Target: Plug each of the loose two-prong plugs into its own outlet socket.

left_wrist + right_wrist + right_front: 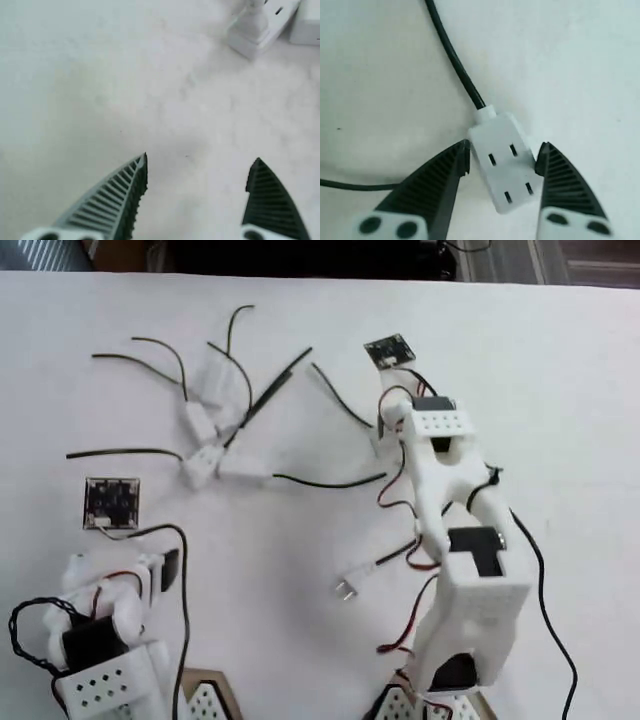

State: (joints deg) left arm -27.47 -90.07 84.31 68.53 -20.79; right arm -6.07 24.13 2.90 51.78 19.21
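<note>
At about 2 o'clock from the middle of the table (pixel 560 390) in the high view, the right gripper (pixel 504 146) is straddling a white outlet socket (pixel 506 170); its 2 ribbed fingers (pixel 440 180) are standing apart, 1 on each side of the block, with the tips just beside its edges, and I cannot tell whether they are pressing on it. The socket is lying flat with 2 pairs of slots facing up, and a black cord (pixel 452 60) is running out of the end away from the gripper. A loose two-prong plug (pixel 347 588) is lying on the table at about 6 o'clock, near the right arm (pixel 450 540), with its prongs pointing toward 8 o'clock and its dark lead trailing off toward 2 o'clock. More white sockets (pixel 205 435) with short black leads are lying in a cluster at about 10 o'clock, well apart from the plug. The left gripper (pixel 201 159) is hanging wide open over bare table at about 8 o'clock, holding nothing, with a white block (pixel 252 30) lying farther off ahead of its tips. A small black board (pixel 112 502) is sitting at 9 o'clock and another black board (pixel 390 350) at 1 o'clock
</note>
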